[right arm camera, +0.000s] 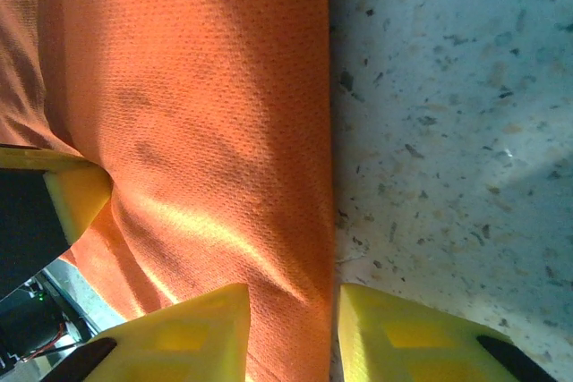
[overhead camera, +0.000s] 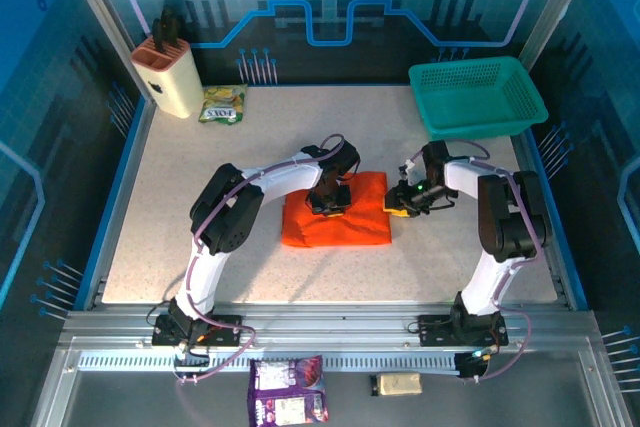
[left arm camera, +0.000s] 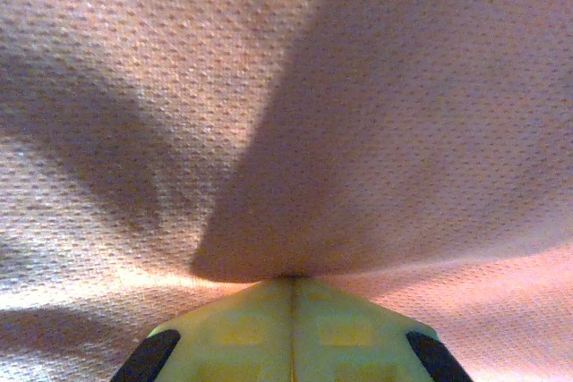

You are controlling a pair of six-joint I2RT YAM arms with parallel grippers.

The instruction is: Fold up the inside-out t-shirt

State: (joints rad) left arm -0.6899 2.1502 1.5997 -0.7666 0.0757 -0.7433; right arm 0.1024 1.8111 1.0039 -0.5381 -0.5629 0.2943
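Observation:
The inside-out t-shirt (overhead camera: 340, 229) is a bright orange folded bundle in the middle of the table (overhead camera: 172, 264). My left gripper (overhead camera: 330, 199) comes down on its upper middle. In the left wrist view the gripper (left arm camera: 291, 279) is shut, and creases of the orange cloth (left arm camera: 269, 87) run into its tips. My right gripper (overhead camera: 398, 205) is at the bundle's right edge. In the right wrist view it (right arm camera: 294, 310) is open and straddles the edge of the shirt (right arm camera: 197, 131), one finger over cloth, the other over the bare table (right arm camera: 448, 131).
A teal mesh basket (overhead camera: 478, 97) stands at the back right. A cream knife block (overhead camera: 168, 75) and a snack packet (overhead camera: 222, 105) sit at the back left. A purple packet (overhead camera: 288, 390) and a small yellow block (overhead camera: 398, 383) lie on the front ledge.

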